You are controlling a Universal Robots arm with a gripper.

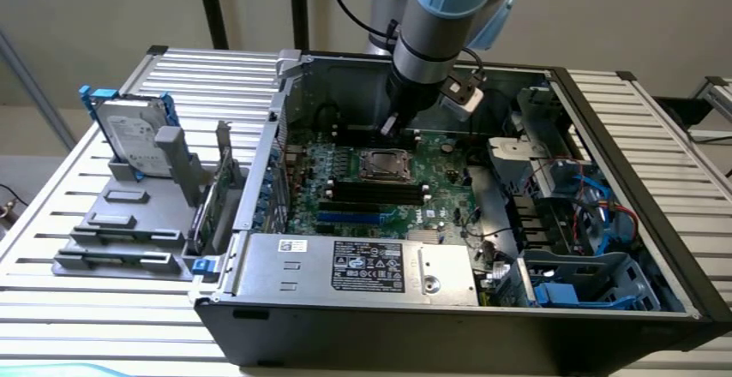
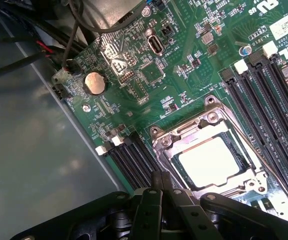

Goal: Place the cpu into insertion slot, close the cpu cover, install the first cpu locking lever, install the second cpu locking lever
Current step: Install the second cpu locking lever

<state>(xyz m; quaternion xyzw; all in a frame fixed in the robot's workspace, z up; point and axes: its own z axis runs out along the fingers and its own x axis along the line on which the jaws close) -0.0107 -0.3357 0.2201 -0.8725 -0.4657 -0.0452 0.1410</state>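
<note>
Green motherboard (image 2: 184,65) is seen lying in an opened computer case (image 1: 458,343), which rests on a slatted metal table (image 1: 69,248). The insertion slot (image 1: 385,164) is located near the middle of the board, and the cpu (image 2: 209,161) is seated flat inside it, its pale top visible through the window of the cpu cover (image 2: 184,134), which is lowered over the socket. Long black memory slots (image 2: 269,115) are arranged beside the socket, with further ones on its other side. A round coin battery (image 2: 95,83) is mounted on the board near its edge, by the case's bare far wall.

The gripper (image 2: 162,186) is held above the board, just beside the socket's edge; its two dark fingers (image 2: 151,210) are pressed together with nothing between them. In the exterior view the arm (image 1: 441,26) is shown reaching down into the case from behind, with its tip just behind the socket.

A grey power supply box (image 1: 355,266) is fitted along the case's near wall. At the exterior view's left, a hard drive (image 1: 132,137) is stood upright in a grey holder (image 1: 126,223) on the table. Blue drive brackets (image 1: 584,283) are seen at the exterior view's right.
</note>
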